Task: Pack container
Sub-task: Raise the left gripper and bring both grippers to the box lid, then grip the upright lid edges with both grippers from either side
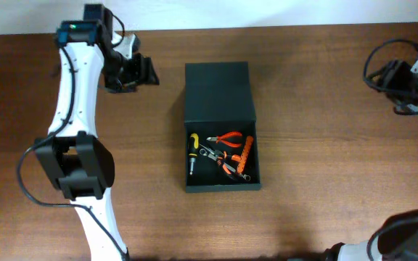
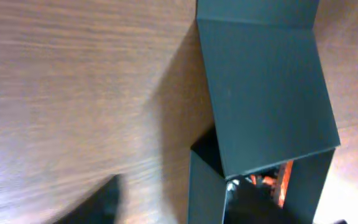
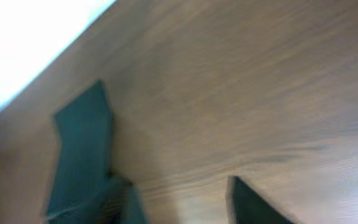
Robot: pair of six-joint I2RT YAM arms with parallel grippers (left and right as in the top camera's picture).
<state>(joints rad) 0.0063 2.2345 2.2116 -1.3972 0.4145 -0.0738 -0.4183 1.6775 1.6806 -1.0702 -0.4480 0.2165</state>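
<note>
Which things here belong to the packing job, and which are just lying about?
Job: the container, its flap lid folded back clear of the opening; inside it a yellow-handled screwdriver, orange-handled pliers and an orange strip.
Lying about: only the wooden table.

Brown wood-grained worktop [image 1: 310,109], bounded by a pale strip along the far edge. Near the middle, resting flat on it, a dark green-black container [image 1: 218,90], long side running front to back, flap lid folded back on the far side, whole top open.
</note>
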